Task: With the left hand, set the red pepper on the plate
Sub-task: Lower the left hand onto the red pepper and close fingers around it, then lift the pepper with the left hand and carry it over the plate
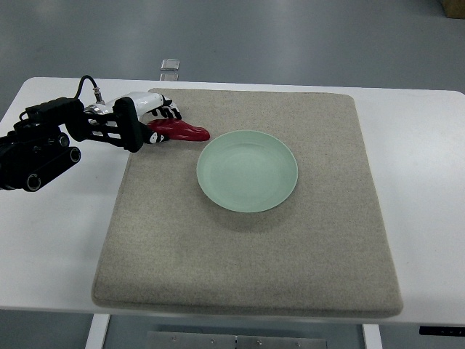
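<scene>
Grey felt mat [247, 247], lower centre, spread over white table [421, 182]. Pale green plate [247, 171], centre of frame, bare, resting on mat. Red pepper [182, 131], upper left, just beside plate's upper-left rim, not on it; stem end under fingers, tip pointing right toward plate. Left hand [149, 120], upper left, arm entering from left edge, fingers curled around pepper's near end. Right hand absent from frame. Recommended handling: firm hold, lift clear of rim, short carry right and down-frame, release over plate's middle, low enough to prevent rolling.
</scene>
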Available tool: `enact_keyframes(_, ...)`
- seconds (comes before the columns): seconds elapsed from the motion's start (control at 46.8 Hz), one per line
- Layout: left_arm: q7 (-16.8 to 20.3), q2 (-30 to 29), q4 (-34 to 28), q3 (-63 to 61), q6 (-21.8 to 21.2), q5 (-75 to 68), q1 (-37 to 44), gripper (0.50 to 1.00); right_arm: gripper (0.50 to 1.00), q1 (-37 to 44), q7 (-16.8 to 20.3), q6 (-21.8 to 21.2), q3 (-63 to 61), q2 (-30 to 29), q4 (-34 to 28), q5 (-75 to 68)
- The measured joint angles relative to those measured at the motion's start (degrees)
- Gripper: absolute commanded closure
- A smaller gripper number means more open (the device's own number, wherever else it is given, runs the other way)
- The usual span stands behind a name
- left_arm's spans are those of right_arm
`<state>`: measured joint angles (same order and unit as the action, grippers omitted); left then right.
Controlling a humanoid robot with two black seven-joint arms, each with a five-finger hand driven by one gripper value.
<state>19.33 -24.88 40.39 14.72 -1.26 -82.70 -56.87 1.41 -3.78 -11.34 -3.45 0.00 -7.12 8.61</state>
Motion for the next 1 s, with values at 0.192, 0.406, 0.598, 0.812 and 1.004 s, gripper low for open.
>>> enact_keyframes(0.192, 0.00, 0.00, 0.00, 0.00, 0.03, 0.00, 0.00, 1.000, 0.568, 0.00, 0.00, 0.00, 0.00, 0.00, 0.00, 0.00)
enact_keyframes(0.406, 0.00, 0.01, 0.04, -0.01, 0.03, 0.00, 0.00, 1.000, 0.568, 0.00, 0.00, 0.00, 0.00, 0.00, 0.00, 0.00)
enact_keyframes(0.598, -0.06, 0.00, 0.11, 0.01, -0.14, 0.80, 0.00, 1.000, 0.568, 0.00, 0.00, 0.00, -0.04, 0.00, 0.00, 0.00)
enact_keyframes(0.812, 0.13, -0.11, 0.65, 0.26, -3.75, 0.94, -0.44, 1.000, 0.568, 0.00, 0.00, 0.00, -0.01, 0.00, 0.00, 0.00)
enact_keyframes(1.004, 0.62, -0.22, 4.24, 1.13, -4.46, 0.86, -2.77, 1.000, 0.568, 0.00, 0.00, 0.00, -0.02, 0.00, 0.00, 0.00)
